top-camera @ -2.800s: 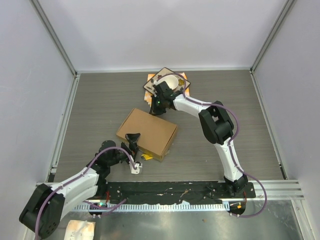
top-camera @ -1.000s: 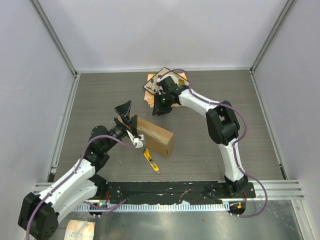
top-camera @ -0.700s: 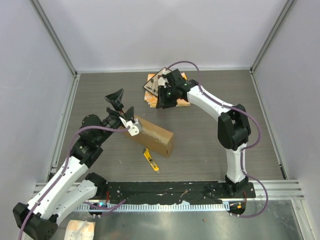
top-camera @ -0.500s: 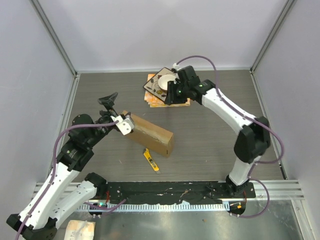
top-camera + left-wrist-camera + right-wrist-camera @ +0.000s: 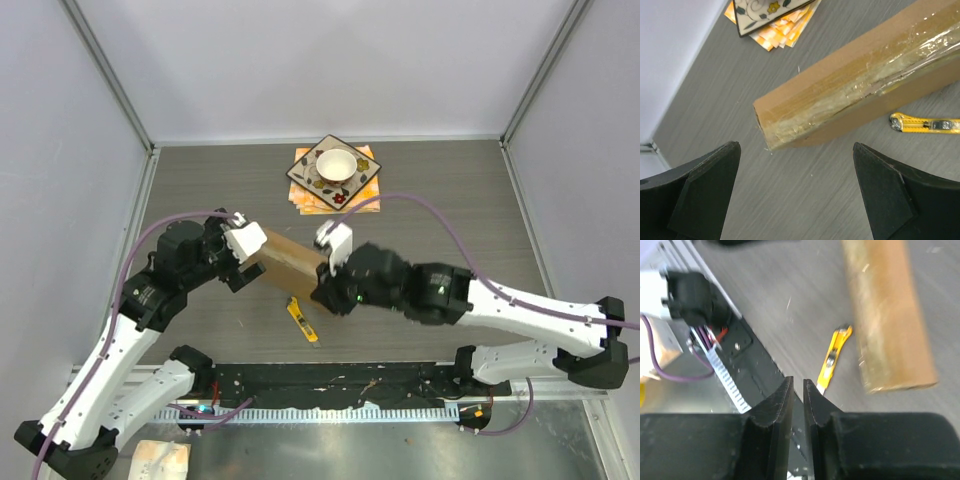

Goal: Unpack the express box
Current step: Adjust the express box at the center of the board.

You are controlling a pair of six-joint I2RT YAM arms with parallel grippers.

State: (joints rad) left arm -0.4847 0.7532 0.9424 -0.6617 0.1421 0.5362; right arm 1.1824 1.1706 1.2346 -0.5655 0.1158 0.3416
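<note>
Left hand (image 5: 238,262) hovers at one end of the express box (image 5: 292,262), which lies mid-surface (image 5: 200,190), narrow taped side up. The right hand (image 5: 328,297) is at its other end, near a yellow cutter (image 5: 303,322).

Left wrist: fingers (image 5: 705,190) spread wide above the box's corner.

Right wrist: fingers (image 5: 771,415) almost pressed together, pinching nothing.

Top view high overhead, wrist views close, all sharing express box (image 5: 290,262)
</note>
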